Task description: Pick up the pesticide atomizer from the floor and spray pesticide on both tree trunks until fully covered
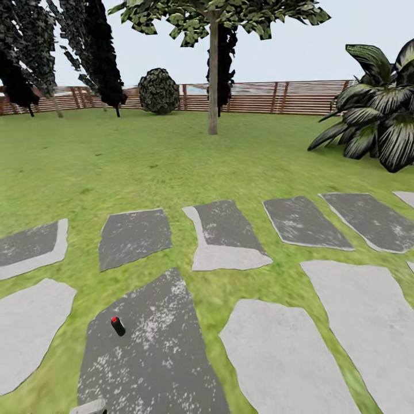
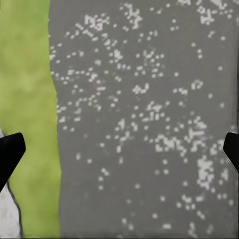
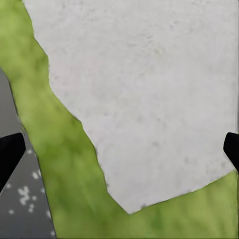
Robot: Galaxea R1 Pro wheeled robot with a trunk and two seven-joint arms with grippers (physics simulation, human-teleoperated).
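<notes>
The pesticide atomizer [image 1: 117, 326], a small black bottle with a red cap, lies on a dark pale-flecked paving slab [image 1: 155, 351] near me on the lawn. One tall tree stands far ahead in the garden, its straight trunk [image 1: 213, 86] rising from the grass before the slat fence [image 1: 276, 96]. My left gripper [image 2: 119, 152] is open, its black fingertips [image 2: 10, 154] wide apart above the flecked dark slab beside a strip of grass. Above a pale slab [image 3: 149, 89] and grass, my right gripper [image 3: 119, 149] is open too, with nothing between its fingers.
Grey paving slabs [image 1: 227, 236] cross the grass in two rows. A broad-leaved plant [image 1: 379, 115] stands at the right, dark narrow trees [image 1: 103, 57] and a round bush [image 1: 158, 91] along the far fence. A grey robot part [image 1: 89, 407] pokes in at the bottom edge.
</notes>
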